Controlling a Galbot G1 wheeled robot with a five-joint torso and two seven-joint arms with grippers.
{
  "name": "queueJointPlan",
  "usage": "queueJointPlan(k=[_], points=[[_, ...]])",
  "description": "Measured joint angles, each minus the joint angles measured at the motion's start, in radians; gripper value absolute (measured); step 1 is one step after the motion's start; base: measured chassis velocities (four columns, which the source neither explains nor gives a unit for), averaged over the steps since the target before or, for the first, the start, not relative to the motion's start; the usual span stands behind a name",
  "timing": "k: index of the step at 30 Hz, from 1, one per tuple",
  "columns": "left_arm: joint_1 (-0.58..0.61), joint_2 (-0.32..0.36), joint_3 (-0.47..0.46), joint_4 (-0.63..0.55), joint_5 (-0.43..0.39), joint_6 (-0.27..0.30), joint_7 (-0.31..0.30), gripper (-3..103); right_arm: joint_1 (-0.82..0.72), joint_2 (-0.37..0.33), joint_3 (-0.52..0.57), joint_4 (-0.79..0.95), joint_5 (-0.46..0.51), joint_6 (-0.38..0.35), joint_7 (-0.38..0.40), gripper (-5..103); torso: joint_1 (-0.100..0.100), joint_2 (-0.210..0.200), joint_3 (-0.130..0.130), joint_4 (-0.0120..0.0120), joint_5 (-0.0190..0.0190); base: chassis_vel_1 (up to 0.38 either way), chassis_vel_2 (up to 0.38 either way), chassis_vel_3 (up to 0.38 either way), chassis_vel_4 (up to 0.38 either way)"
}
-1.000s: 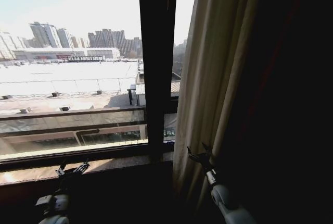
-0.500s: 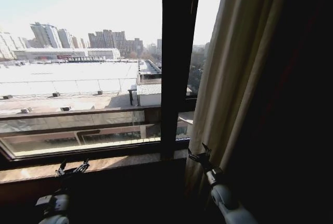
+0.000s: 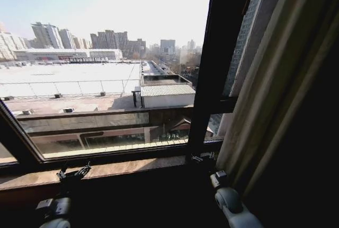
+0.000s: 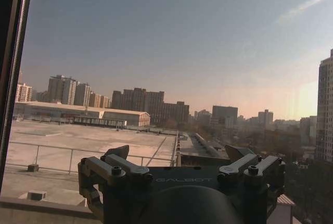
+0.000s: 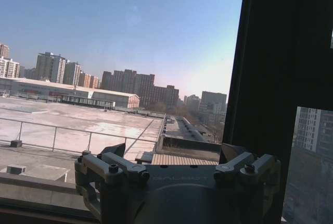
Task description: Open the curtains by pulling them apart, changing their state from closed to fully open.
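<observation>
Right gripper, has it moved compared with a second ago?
Yes. The right gripper was at the curtain edge, right of the window post; now it sits at the post's foot, so it went left. The whole view shifted: the robot moved.

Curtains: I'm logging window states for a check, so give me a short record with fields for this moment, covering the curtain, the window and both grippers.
curtain: pale pleated panel gathered at the right side of the window
window: glass uncovered, dark vertical frame post left of the curtain, city roofs outside
windowsill: runs below the glass
left gripper: low at the sill, open, holding nothing
right gripper: low by the post's base, beside the curtain, open, holding nothing
</observation>
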Motion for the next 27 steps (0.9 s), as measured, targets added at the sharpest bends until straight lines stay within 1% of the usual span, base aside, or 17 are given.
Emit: queueJointPlan(k=[27], points=[[0.000, 0.000, 0.000, 0.000, 0.000, 0.000, 0.000, 100, 0.000, 0.000, 0.000, 0.000, 0.000, 0.000, 0.000, 100, 0.000, 0.000, 0.000, 0.0000, 0.0001, 0.371, 0.338, -0.374, -0.334]])
